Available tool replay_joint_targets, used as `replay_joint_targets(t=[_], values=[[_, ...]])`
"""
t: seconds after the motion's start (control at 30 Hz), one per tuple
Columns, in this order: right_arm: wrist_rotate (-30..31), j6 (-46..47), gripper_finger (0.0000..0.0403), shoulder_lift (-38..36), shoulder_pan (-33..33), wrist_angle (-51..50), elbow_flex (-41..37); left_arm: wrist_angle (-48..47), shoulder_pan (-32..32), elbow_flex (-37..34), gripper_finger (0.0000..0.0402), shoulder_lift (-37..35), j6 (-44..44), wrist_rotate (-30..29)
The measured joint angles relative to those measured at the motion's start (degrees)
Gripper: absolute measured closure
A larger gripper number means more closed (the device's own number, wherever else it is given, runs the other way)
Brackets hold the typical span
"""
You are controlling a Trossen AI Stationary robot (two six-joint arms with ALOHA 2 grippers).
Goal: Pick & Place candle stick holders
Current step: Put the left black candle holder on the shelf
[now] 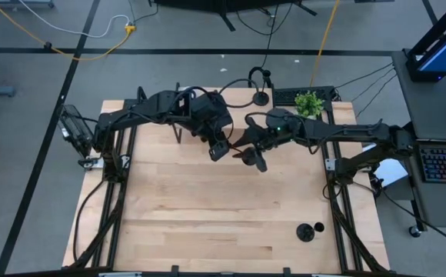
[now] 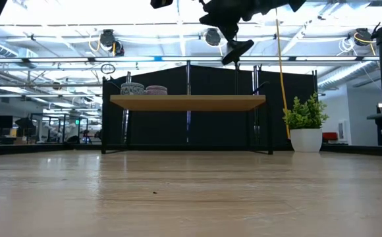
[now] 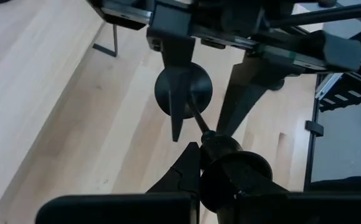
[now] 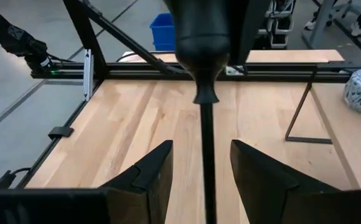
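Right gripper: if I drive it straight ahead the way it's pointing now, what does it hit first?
Probably the candle stick holder. Its stem already runs between the right gripper's open fingers, and its thicker end lies straight ahead, held by the left gripper. Depth is hard to judge.

Wooden table (image 1: pixel 208 208) bears candle stick holders (image 1: pixel 309 230) and plant (image 1: pixel 308 102).

no text, label, brand, number or sign can be read anywhere in these views, neither on the bench (image 1: pixel 208 208) nor in the room behind it.
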Motion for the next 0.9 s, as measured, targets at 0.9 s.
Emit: replay_joint_targets(t=[0.9], values=[[-0.58, 2.27, 0.0361, -0.09, 0.01, 0.81, -0.07, 0.41, -1.60, -0.07, 0.0388, 2.14, 1.02, -0.09]])
